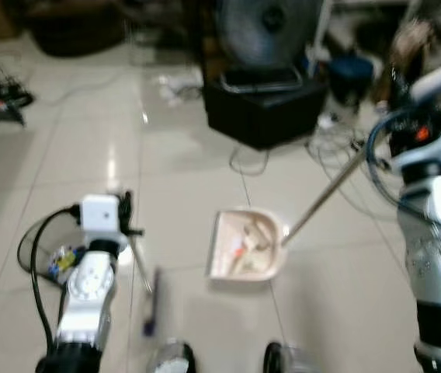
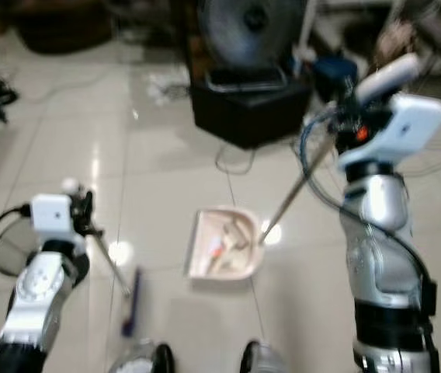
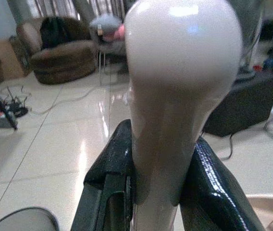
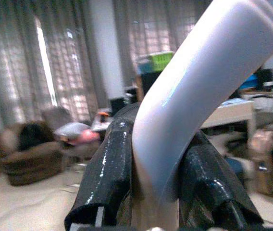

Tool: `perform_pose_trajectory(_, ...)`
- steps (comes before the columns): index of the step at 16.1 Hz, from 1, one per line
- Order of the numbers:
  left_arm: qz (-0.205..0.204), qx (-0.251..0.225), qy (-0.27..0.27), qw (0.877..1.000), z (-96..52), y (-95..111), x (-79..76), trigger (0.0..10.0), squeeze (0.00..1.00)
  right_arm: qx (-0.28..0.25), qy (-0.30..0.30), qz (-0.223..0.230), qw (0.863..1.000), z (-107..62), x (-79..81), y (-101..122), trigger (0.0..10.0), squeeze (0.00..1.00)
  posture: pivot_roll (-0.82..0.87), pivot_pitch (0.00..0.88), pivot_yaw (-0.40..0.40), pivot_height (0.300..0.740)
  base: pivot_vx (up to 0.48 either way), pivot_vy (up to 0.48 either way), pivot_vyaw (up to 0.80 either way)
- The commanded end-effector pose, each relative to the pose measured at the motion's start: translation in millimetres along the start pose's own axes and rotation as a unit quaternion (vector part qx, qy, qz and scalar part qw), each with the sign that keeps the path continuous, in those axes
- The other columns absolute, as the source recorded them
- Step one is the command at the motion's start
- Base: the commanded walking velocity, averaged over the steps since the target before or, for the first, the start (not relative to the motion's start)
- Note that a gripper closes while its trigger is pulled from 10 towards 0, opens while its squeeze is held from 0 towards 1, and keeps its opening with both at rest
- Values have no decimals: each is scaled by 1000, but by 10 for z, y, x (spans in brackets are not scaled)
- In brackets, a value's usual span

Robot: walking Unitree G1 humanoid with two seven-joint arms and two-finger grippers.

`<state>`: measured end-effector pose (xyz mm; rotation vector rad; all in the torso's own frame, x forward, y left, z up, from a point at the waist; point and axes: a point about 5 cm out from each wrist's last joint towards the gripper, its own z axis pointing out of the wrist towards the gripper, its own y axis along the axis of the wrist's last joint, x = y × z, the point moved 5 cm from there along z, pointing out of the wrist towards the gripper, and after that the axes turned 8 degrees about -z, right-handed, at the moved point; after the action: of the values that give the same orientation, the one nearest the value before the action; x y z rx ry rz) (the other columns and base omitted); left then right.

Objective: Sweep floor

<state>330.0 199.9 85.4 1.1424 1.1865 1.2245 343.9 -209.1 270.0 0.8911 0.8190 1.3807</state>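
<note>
A pale dustpan (image 1: 245, 245) is held above the tiled floor just ahead of my feet, with scraps of litter inside. Its long thin pole (image 1: 325, 194) slants up to the right to my right gripper (image 2: 354, 92), which is shut on the white handle (image 4: 199, 96). On the left, my left gripper (image 1: 126, 214) is shut on the broom's white handle top (image 3: 175, 96). The broom's thin rod (image 1: 141, 268) runs down to a purple brush head (image 1: 151, 311) on the floor, a little left of the dustpan.
A black box with a standing fan (image 1: 263, 101) sits behind the dustpan. Loose cables (image 1: 337, 148) lie to its right. A power strip and cords (image 1: 3, 105) are at the far left. A brown armchair (image 3: 59, 53) stands further back.
</note>
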Motion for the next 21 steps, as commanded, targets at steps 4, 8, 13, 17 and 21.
perform_pose_trajectory(4,38,-19,-38,998,-47,151,-235,10000,0,-36,6,66,997,177,157,244,10000,0,-13,29,39,740,0,0,800)
perform_pose_trajectory(8,29,-11,-27,999,-33,186,-296,10000,0,-44,-20,86,995,296,50,293,10000,0,13,41,53,740,0,0,800)
perform_pose_trajectory(13,42,0,-26,999,-73,182,-285,10000,0,-53,-45,83,994,362,-127,357,10000,0,0,56,48,740,0,0,800)
perform_pose_trajectory(17,31,0,-29,999,-83,185,-284,10000,0,-50,-56,89,993,372,-169,327,10000,0,-3,63,54,740,66,0,800)
perform_pose_trajectory(21,30,4,-19,999,-30,167,-262,10000,0,-52,-55,77,994,391,-174,338,10000,0,-3,61,42,740,310,0,552)
